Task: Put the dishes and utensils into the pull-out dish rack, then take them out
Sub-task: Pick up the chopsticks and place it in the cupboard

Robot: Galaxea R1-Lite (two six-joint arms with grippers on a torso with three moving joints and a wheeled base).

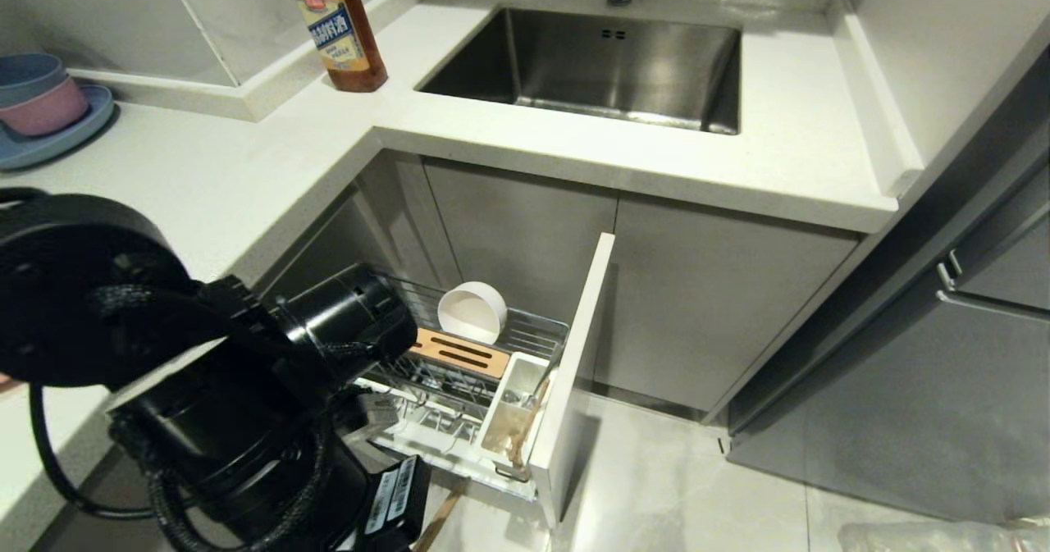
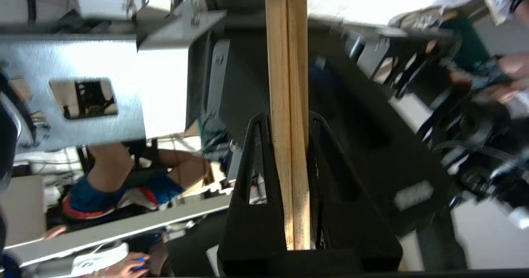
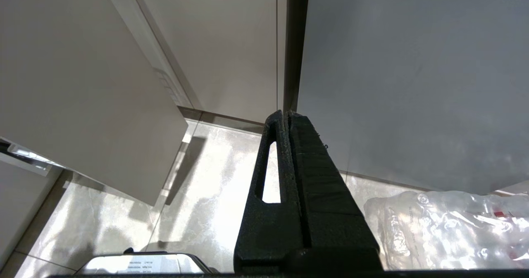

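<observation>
The pull-out dish rack stands open below the counter, with its narrow door front out over the floor. A cream-white bowl rests on edge at its back, behind the slotted wooden block. The white utensil cup holds something slim that I cannot identify. My left arm hangs in front of the rack and hides its own gripper there. In the left wrist view the left gripper is shut on the pair of light-wood chopsticks. One chopstick end pokes out below the arm. My right gripper is shut and empty, parked above the floor.
A sauce bottle stands on the white counter beside the steel sink. Small blue and pink bowls sit stacked on a blue plate at far left. A clear plastic bag lies on the floor. A person shows in the left wrist view.
</observation>
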